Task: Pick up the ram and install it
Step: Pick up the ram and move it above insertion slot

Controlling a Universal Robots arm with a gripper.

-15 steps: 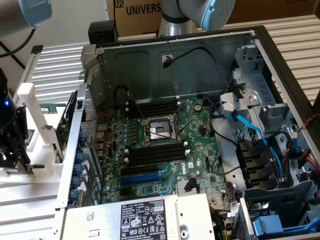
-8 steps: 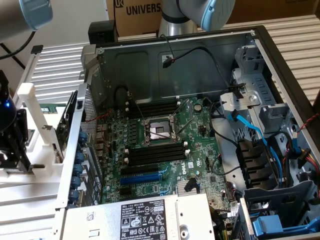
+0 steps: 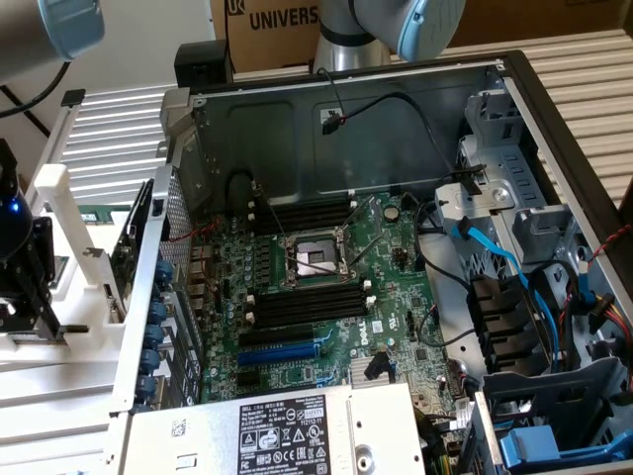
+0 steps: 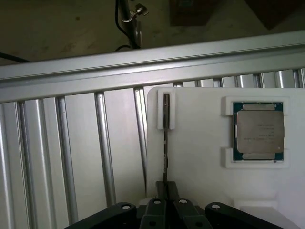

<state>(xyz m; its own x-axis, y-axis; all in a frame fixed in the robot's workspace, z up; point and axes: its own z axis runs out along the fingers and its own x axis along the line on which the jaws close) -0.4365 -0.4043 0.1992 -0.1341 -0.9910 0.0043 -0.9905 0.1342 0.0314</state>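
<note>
Ram (image 4: 166, 143) – stands on edge in slotted white holder (image 4: 200, 181), leaving both faces free to pinch | Gripper (image 4: 166, 206) – exterior view's far left, outside case (image 3: 277, 119); jaws nearly together, clamped on ram's end | CPU (image 4: 259, 133) – seated in neighbouring pocket | Black slots (image 3: 307, 302) – appear empty.

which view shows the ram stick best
The wrist view: the ram stick stands edge-on in its white holder, its near end pinched by the pincer. The exterior view catches what looks like a green sliver of another part at the exterior view's left.
</note>
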